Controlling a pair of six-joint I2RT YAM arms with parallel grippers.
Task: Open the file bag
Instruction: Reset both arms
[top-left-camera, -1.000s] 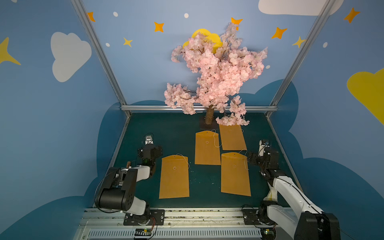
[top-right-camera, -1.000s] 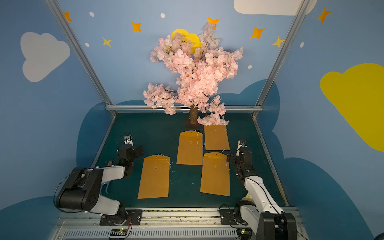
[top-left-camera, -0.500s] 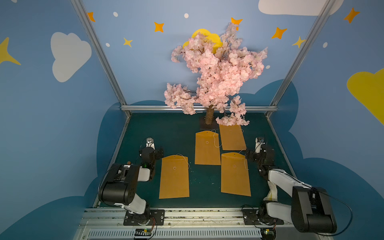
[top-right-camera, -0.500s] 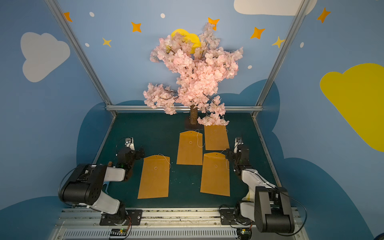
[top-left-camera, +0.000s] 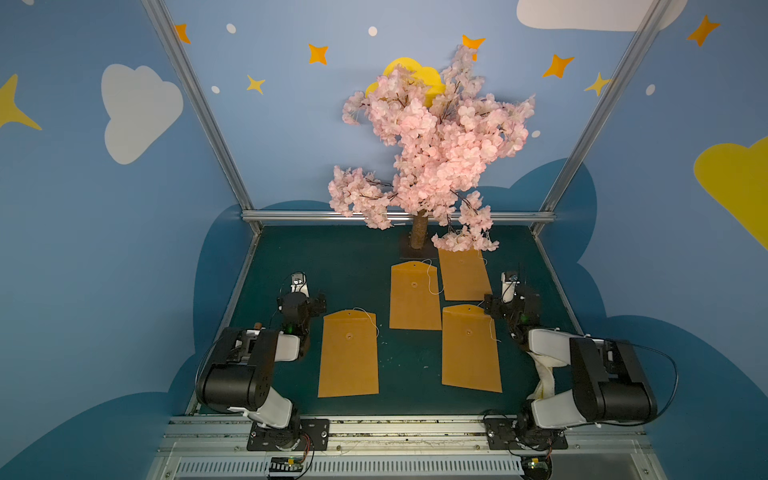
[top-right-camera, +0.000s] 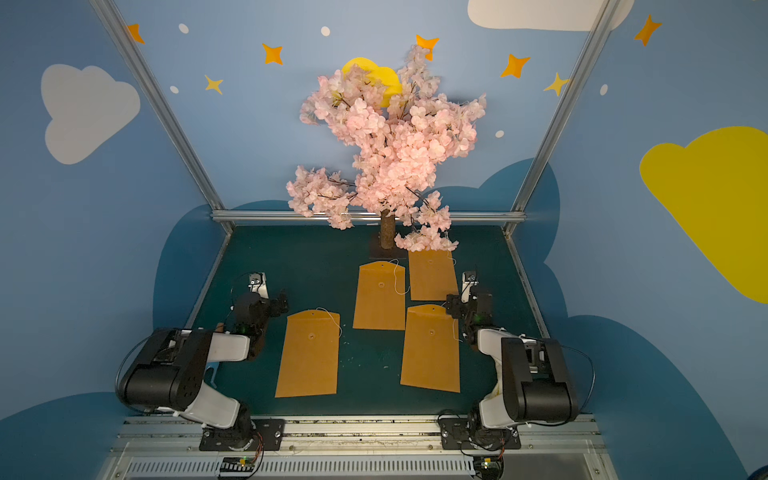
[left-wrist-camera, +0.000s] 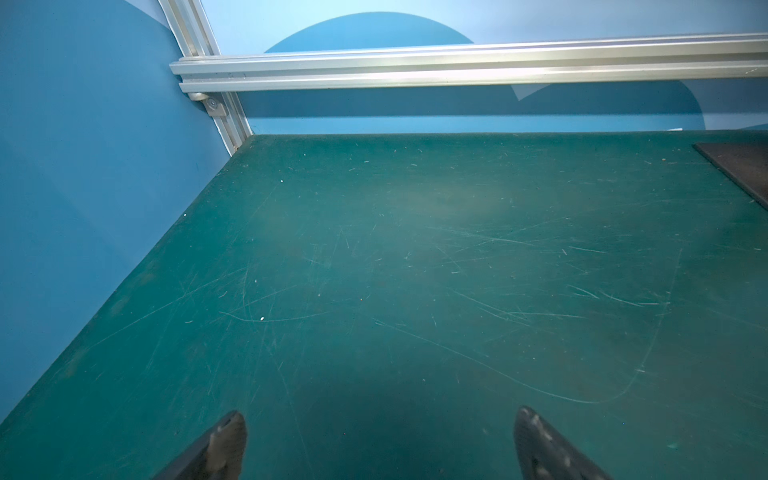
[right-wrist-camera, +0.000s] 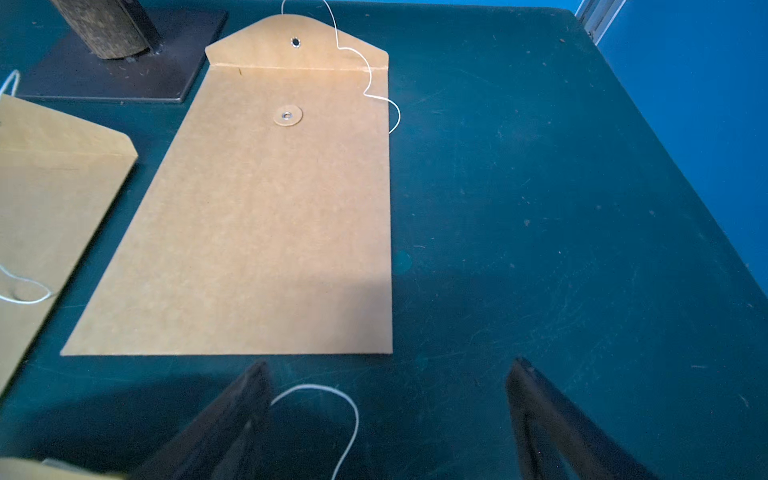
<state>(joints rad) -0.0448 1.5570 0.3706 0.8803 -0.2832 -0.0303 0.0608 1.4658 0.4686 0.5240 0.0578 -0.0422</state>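
Observation:
Several brown kraft file bags lie flat on the green mat (top-left-camera: 353, 266): a near-left file bag (top-left-camera: 349, 353), a middle one (top-left-camera: 414, 295), a far-right one (top-left-camera: 463, 274) and a near-right one (top-left-camera: 469, 349). In the right wrist view the far-right file bag (right-wrist-camera: 266, 208) has its flap (right-wrist-camera: 297, 45) folded back flat and its white string (right-wrist-camera: 368, 79) loose. My left gripper (top-left-camera: 303, 305) (left-wrist-camera: 379, 419) stands open over bare mat, left of the near-left bag. My right gripper (top-left-camera: 509, 305) (right-wrist-camera: 390, 365) is open, low over the mat, with a loose string loop (right-wrist-camera: 332, 399) between its fingers.
A pink blossom tree (top-left-camera: 432, 145) stands on a dark base plate (right-wrist-camera: 116, 70) at the back middle, with branches overhanging the far-right bag. Blue walls and aluminium rails (left-wrist-camera: 457, 62) close the mat on three sides. Both arms sit folded at the near corners.
The right arm has folded back and lower toward its base, the left one has barely moved. Each gripper stays open, near the same spot. The bags have not moved.

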